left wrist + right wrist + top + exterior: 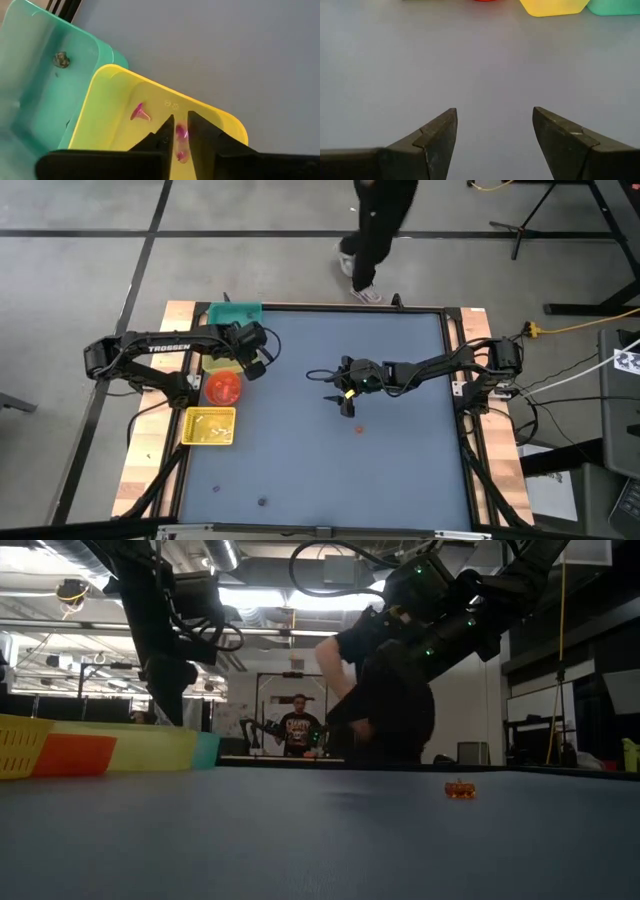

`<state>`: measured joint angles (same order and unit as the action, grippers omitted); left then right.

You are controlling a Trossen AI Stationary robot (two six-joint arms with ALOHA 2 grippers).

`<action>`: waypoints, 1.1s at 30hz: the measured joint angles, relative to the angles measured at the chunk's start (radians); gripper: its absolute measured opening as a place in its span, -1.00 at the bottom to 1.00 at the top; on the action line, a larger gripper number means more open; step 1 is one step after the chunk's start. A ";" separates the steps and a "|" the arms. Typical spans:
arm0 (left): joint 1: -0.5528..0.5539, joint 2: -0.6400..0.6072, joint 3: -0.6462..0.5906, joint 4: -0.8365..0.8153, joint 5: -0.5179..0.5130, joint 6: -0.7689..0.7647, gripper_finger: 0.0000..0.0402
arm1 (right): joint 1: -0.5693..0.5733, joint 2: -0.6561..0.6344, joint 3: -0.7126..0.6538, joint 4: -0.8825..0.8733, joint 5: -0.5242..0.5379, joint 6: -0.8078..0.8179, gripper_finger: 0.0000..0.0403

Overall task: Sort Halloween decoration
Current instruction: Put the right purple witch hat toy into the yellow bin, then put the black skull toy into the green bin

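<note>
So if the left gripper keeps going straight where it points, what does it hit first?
Probably the floor of the yellow plastic bin: the left gripper points into it, a pink trinket between its fingertips.

Four bins sit at the bench's left edge: one teal bin [233,312], one yellow bin [107,112], one red bin [223,387], one yellow basket [209,426]. Loose on the bench: one orange trinket [360,430], two dark trinkets [262,502].

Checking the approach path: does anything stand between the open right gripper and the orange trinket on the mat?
Nothing visible does. The right gripper hangs open over bare mat, and the orange trinket lies alone close by.
</note>
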<state>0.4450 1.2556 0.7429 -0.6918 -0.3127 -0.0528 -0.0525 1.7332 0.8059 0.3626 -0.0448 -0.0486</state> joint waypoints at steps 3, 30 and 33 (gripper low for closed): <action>0.000 0.000 0.000 0.000 -0.004 -0.028 -0.68 | 0.000 0.000 0.000 0.000 0.000 0.000 0.28; 0.000 0.001 0.000 0.000 -0.019 -0.076 -0.25 | 0.000 0.000 0.000 0.000 0.000 0.000 0.28; 0.000 0.001 0.000 0.001 -0.019 -0.077 -0.25 | 0.000 0.000 0.000 0.000 0.000 0.000 0.28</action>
<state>0.4450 1.2564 0.7429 -0.6908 -0.3317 -0.1295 -0.0523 1.7332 0.8059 0.3626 -0.0450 -0.0486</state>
